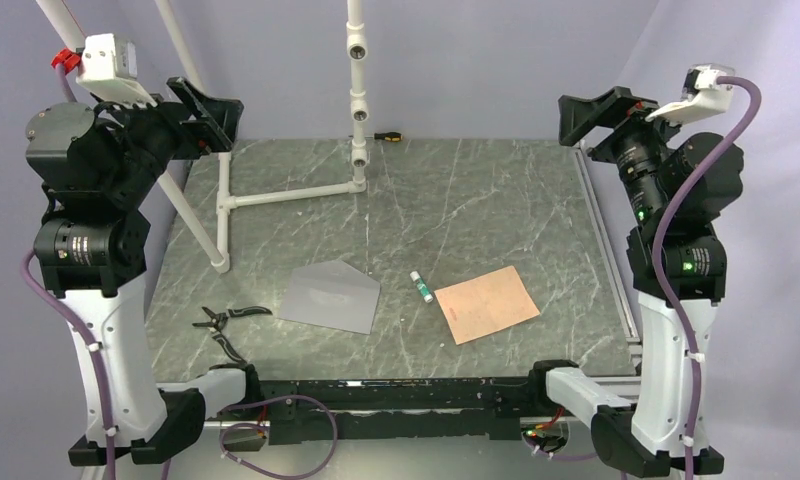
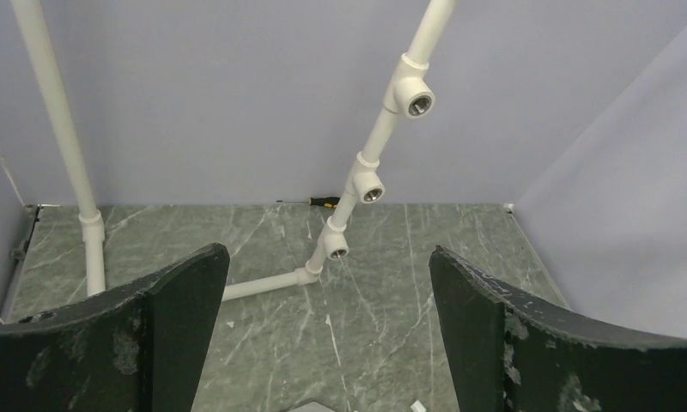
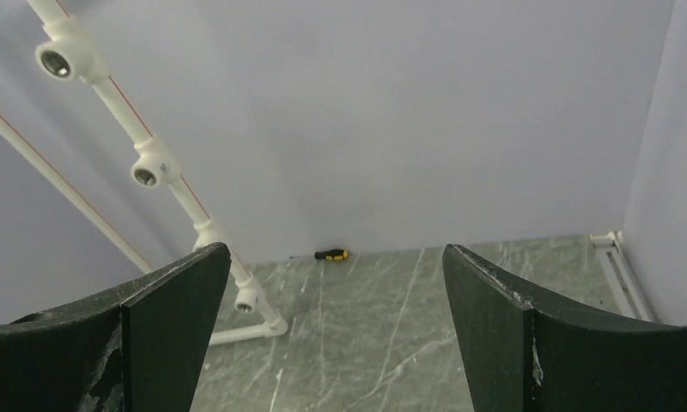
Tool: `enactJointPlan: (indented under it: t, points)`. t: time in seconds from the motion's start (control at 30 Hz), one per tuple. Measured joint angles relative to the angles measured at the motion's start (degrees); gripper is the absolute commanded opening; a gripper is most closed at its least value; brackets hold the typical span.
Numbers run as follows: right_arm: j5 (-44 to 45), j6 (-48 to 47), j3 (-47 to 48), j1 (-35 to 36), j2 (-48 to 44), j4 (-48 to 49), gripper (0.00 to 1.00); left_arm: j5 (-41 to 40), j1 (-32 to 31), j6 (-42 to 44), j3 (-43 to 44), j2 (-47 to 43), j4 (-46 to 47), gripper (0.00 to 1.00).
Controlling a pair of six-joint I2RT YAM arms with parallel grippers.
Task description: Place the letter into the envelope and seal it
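On the grey-green marbled table top nothing of the task has begun, by the look of it: the letter, a flat tan-orange rectangular paper sheet, lies near the front edge to the right of centre, turned at a slant. The envelope, a flat light grey paper rectangle, lies well apart from it to the left. A small white tube with a green band, probably glue, lies between them, nearer the letter. The envelope holds nothing that can be seen. Its triangular flap seems to point away from the arms, though whether it lies open or folded down is hard to tell. The left gripper and the right gripper are raised high at the table's sides, both with jaws spread wide and empty, as each wrist view confirms. The step in hand is the first reach. The next move likely calls for one arm to descend on the letter and lift an edge off the flat surface, while the other steadies the envelope.
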Motion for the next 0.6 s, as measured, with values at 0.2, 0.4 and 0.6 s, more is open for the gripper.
enactJointPlan:
  t: [0.2,0.4,0.6]
  points:
    - [-3.80,4.39,-2.95,0.00,0.87,-0.33,1.00,0.24,-1.60,-0.11,-0.59,-0.04,0.24,0.93]
    - [-5.55,9.29,-7.23,0.00,4.59,-3.39,1.00,5.77,-2.05,-0.70,-8.13,0.20,3.52,0.93]
    - [-2.78,12.63,-22.60,-0.07,5.14,-7.74,1.00,10.60,-2.12,-1.51,-18.91,1.97,7.41,0.93]
